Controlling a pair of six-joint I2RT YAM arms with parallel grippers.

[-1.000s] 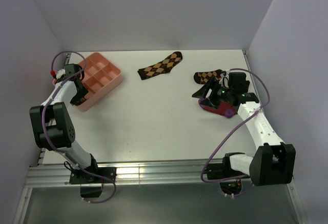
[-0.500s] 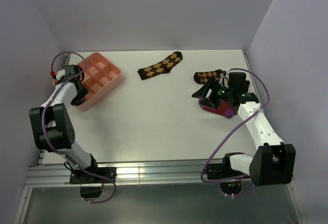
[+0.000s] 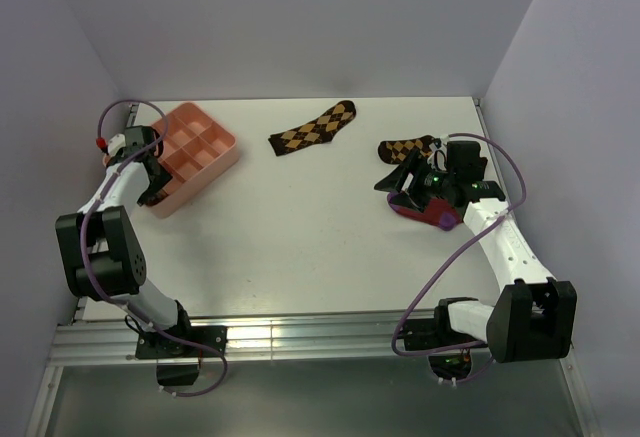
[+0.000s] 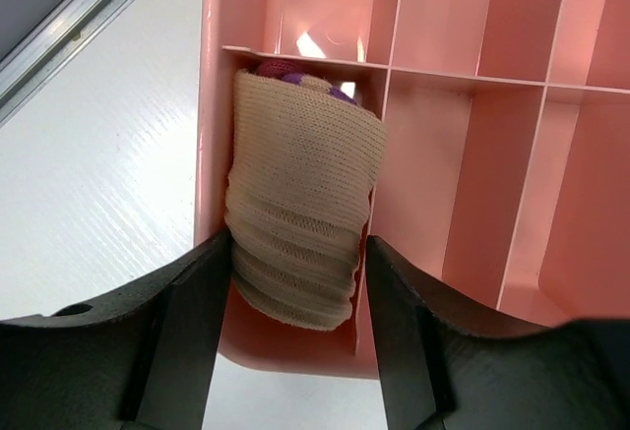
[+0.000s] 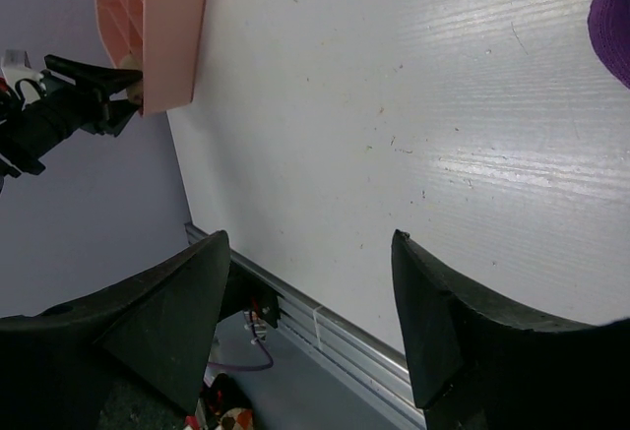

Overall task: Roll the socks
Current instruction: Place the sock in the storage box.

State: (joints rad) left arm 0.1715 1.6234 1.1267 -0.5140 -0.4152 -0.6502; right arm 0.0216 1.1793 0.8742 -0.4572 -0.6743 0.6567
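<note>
1. R gripper [image 5: 307, 238]: released. Jaws stand wide apart w/ nothing between them; only bare white table [image 3: 300, 247] shows under them. It hangs over the right side of the table.
2. Crimson sock [image 3: 418, 211]: lies flat on the table directly under/beside the R gripper, unrolled. Purple toe [image 3: 446, 221] points toward the left. In the R wrist view only the purple tip shows, at the upper right edge.
3. L gripper [image 4: 298, 251]: grasping the rolled tan sock [image 4: 305, 194]. Fingers [image 4: 197, 332] bear on both sides of the roll's near end.
4. Rolled tan sock: sits in the near-left corner compartment of the pink divided tray [image 3: 228, 149], against the tray's outer wall. A bit of dark red/purple fabric shows at the roll's far end. Adjacent compartments seen in the L wrist view hold nothing.
5. Tray: at the far left of the table, turned at an angle.
6. Argyle socks, brown: one [image 3: 403, 147] just beyond the R gripper, partly hidden by it; the other [image 3: 315, 128] at far centre, flat, well apart from both grippers.
</note>
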